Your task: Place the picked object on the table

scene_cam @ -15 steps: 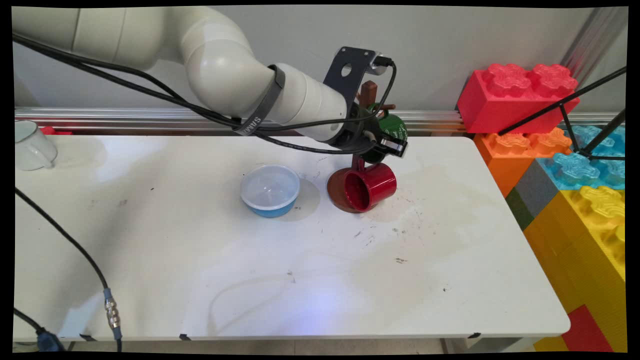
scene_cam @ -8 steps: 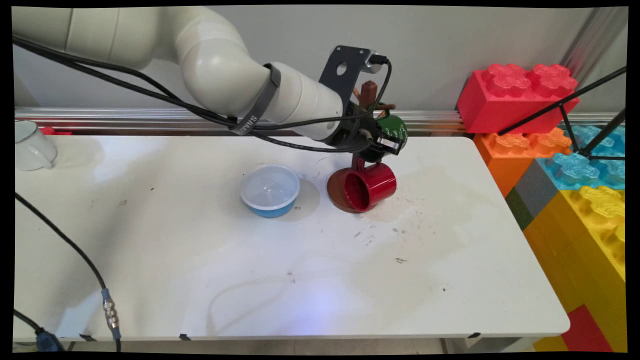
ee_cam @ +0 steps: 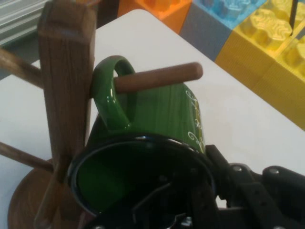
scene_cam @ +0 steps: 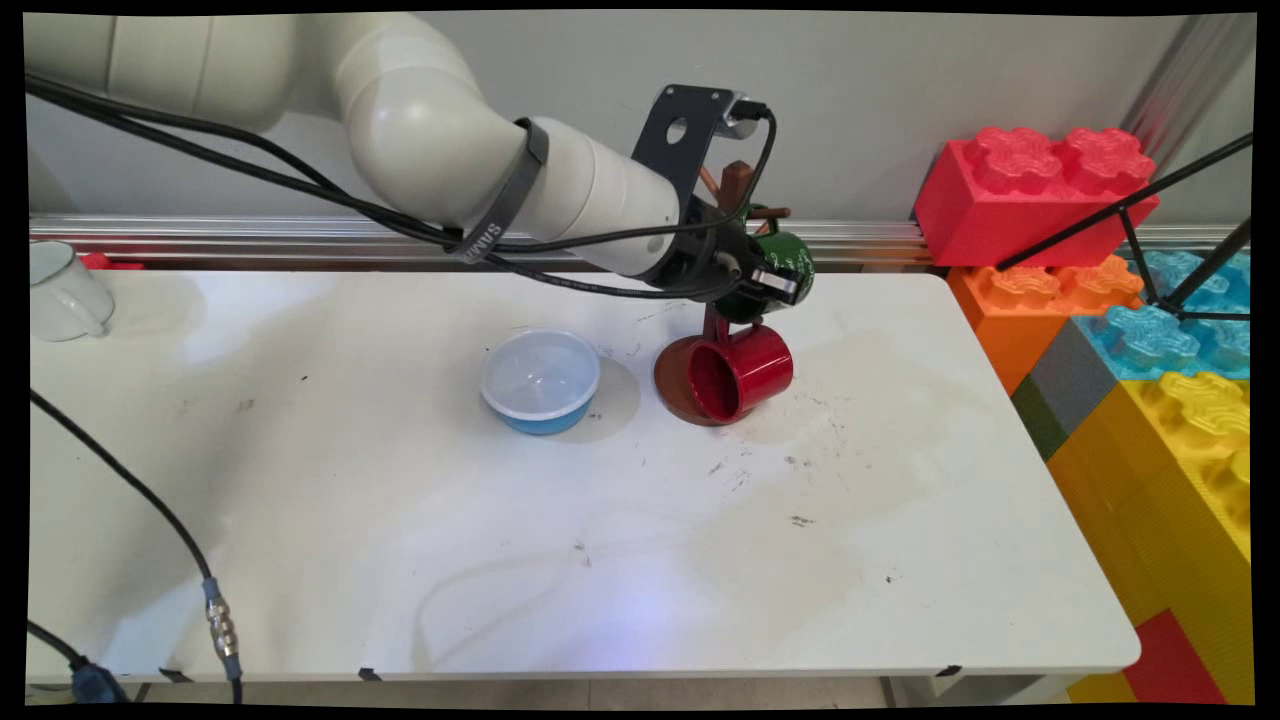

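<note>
Crowded around the brown wooden mug tree (scene_cam: 738,190): dark green glazed mug (ee_cam: 157,119) hung by its handle on a wooden peg (ee_cam: 157,78), red glossy mug (scene_cam: 740,372) hung on a lower peg above the round base. Just beside to the left, a blue plastic bowl with a whitish inside (scene_cam: 540,380), narrowing the gap there. Open white tabletop (scene_cam: 600,560) across the near half and left. Right edge walled by large coloured toy bricks (scene_cam: 1150,330). White enamel cup (scene_cam: 60,290) at far left.
</note>
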